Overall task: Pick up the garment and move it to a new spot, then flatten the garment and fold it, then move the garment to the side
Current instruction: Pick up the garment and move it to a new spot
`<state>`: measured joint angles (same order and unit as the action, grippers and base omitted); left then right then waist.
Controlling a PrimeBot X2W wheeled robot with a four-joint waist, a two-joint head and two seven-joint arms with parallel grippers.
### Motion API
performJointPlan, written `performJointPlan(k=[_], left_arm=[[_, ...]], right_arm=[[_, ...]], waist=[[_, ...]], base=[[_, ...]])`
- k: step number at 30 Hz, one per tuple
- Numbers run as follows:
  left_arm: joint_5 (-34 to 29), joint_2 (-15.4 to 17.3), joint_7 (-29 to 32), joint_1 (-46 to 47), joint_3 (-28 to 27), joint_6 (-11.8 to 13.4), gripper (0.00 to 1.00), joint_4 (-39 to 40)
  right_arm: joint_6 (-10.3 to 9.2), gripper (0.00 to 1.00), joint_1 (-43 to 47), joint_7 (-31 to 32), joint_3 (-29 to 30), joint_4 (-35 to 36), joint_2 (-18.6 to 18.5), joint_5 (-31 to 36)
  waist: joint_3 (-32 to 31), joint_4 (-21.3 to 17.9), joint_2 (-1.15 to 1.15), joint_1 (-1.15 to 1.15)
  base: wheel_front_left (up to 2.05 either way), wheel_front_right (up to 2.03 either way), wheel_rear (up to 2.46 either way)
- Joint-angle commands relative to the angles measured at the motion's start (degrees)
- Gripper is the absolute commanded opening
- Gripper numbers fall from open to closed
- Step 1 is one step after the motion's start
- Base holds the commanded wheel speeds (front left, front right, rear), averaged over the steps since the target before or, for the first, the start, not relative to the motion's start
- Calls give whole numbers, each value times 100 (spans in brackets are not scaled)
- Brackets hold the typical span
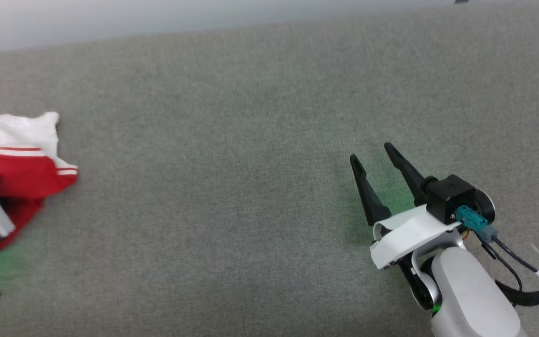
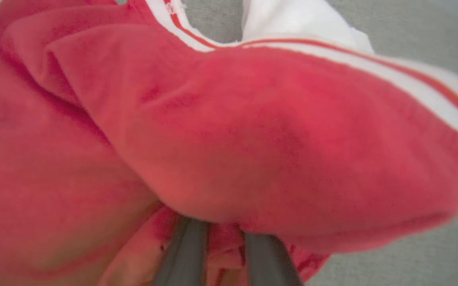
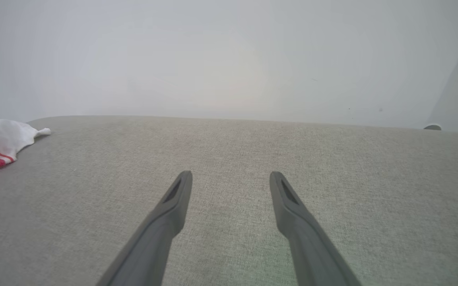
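Where grey surface (image 1: pixel 260 140) open — garment (image 1: pixel 21 168) far left

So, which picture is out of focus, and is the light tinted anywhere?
Left wrist view: the garment is too near, soft and blurred. Head view: fairly sharp, a green tint on the surface beside the right tool. Right wrist view: sharp, the wall washed out, the surface's far edge bowed.
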<state>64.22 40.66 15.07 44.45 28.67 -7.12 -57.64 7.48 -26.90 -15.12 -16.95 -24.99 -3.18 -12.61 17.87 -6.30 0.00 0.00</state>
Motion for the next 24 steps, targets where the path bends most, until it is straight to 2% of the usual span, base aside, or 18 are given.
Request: performJointPlan(k=[1, 5, 12, 20, 24], left_arm=[[34, -196, -46, -128, 98, -62, 0, 77], [154, -35, -382, 82, 151, -41, 0, 497], [117, 29, -603, 300, 853, -41, 0, 2042], [533, 134, -288, 452, 1705, -41, 0, 4040], [500, -179, -87, 686, 2233, -41, 0, 4558]], right_arm=[[2, 100, 101, -3, 20, -11, 10, -47], [2, 100, 276, -3, 67, -44, 11, -154], [2, 100, 522, -3, 163, 40, 21, -344], [2, 100, 685, -3, 306, 354, 27, -620], [2, 100, 748, -3, 464, 556, 25, -759]], waist=[[-324, 128, 0, 0], [-634, 187, 0, 0], [-933, 87, 0, 0], [-789, -460, 0, 0], [-568, -794, 0, 0]], base=[[0, 0, 0], [0, 0, 0], [0, 0, 0], [0, 0, 0], [0, 0, 0]])
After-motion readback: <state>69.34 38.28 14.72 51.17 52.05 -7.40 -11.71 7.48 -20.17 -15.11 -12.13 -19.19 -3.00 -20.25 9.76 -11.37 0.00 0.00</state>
